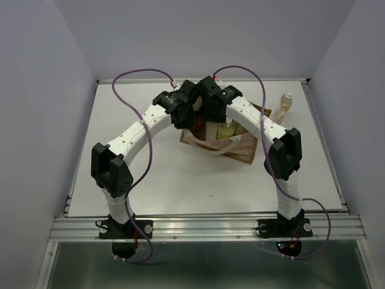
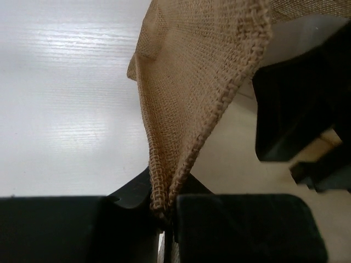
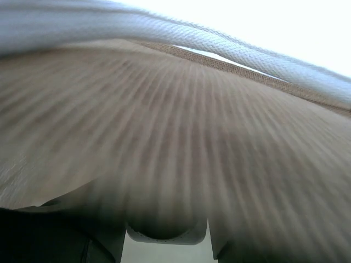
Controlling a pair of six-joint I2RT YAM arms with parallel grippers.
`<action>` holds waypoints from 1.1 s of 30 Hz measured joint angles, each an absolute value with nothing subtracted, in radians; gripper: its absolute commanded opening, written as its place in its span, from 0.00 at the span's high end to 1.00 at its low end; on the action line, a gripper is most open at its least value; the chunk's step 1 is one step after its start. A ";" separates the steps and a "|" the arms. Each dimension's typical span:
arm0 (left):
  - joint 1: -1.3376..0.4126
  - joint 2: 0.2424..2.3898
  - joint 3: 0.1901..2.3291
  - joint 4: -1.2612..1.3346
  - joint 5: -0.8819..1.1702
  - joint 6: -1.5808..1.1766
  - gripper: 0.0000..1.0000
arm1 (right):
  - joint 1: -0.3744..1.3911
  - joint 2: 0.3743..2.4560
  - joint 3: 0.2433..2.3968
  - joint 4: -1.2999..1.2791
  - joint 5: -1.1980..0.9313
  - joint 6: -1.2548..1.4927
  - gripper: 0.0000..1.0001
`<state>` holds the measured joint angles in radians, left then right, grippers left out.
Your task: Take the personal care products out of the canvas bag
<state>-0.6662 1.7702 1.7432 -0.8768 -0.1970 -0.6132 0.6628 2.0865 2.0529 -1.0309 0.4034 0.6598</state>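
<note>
The canvas bag (image 1: 239,148) lies on the table behind centre, its mouth facing up and a white handle (image 1: 207,147) looped in front. A pale yellow-green bottle (image 1: 226,128) and a beige one (image 1: 210,130) show in its mouth. My left gripper (image 1: 187,120) is shut on the bag's woven tan edge (image 2: 192,71), pinched between the fingers (image 2: 167,205). My right gripper (image 1: 212,116) is in the bag's mouth. In its blurred wrist view, bag cloth (image 3: 164,137) fills the frame. A pale item (image 3: 164,239) fills the gap between the gripper's (image 3: 166,230) fingers.
A beige-amber bottle with a white cap (image 1: 285,106) lies on the white table (image 1: 150,174) right of the bag, near the back right corner. Grey walls close the table on three sides. The right arm's dark body (image 2: 301,109) is close to the left gripper.
</note>
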 measured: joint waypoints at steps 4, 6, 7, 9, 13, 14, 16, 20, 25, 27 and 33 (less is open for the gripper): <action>-0.666 1.797 1.784 -0.891 -0.201 -0.611 1.00 | 0.663 1.998 2.053 -1.031 0.372 0.574 0.99; -0.666 1.803 1.797 -0.896 -0.205 -0.611 1.00 | 0.663 1.937 2.064 -1.032 0.364 0.540 0.99; -0.666 1.803 1.799 -0.897 -0.208 -0.611 1.00 | 0.663 1.908 2.079 -1.034 0.361 0.525 0.99; -0.666 1.803 1.800 -0.898 -0.213 -0.611 1.00 | 0.663 1.847 2.115 -1.035 0.361 0.493 0.99; -0.667 1.804 1.800 -0.898 -0.218 -0.611 1.00 | 0.662 1.773 2.191 -1.032 0.373 0.444 0.99; -0.667 1.804 1.800 -0.898 -0.218 -0.611 1.00 | 0.661 1.755 2.216 -1.031 0.382 0.431 0.99; -0.667 1.806 1.804 -0.898 -0.219 -0.611 1.00 | 0.653 1.740 2.257 -1.029 0.393 0.413 0.99; -0.667 1.831 1.839 -0.905 -0.222 -0.610 1.00 | 0.618 1.734 2.301 -0.989 0.411 0.398 0.99; -0.667 1.852 1.873 -0.910 -0.227 -0.603 1.00 | 0.521 1.734 2.307 -0.887 0.447 0.387 0.99; -0.668 1.860 1.884 -0.913 -0.230 -0.601 1.00 | 0.475 1.734 2.308 -0.853 0.445 0.387 0.99; -0.667 1.874 1.906 -0.917 -0.237 -0.591 1.00 | 0.333 1.734 2.308 -0.786 0.524 0.348 0.99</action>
